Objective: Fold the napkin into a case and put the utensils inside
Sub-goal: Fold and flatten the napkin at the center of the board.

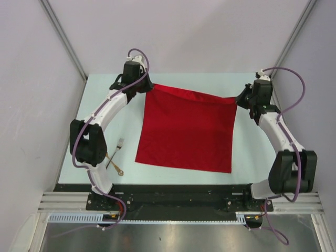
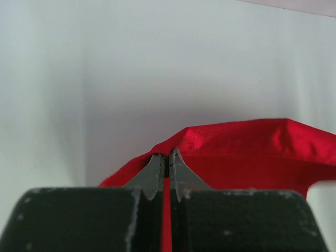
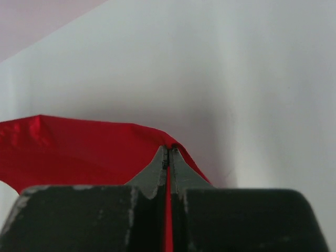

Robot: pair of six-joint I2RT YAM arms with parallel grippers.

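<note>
The left claw (image 2: 166,157) is pressed together on the far left corner of the napkin (image 1: 189,131), and its wrist view shows red cloth running between the fingers. The right claw (image 3: 167,152) pinches the far right corner likewise. Only the top view shows the napkin whole, its far edge lifted between the claws and its near edge on the surface (image 1: 247,157). The utensils (image 1: 115,156) lie left of it, crossed.
</note>
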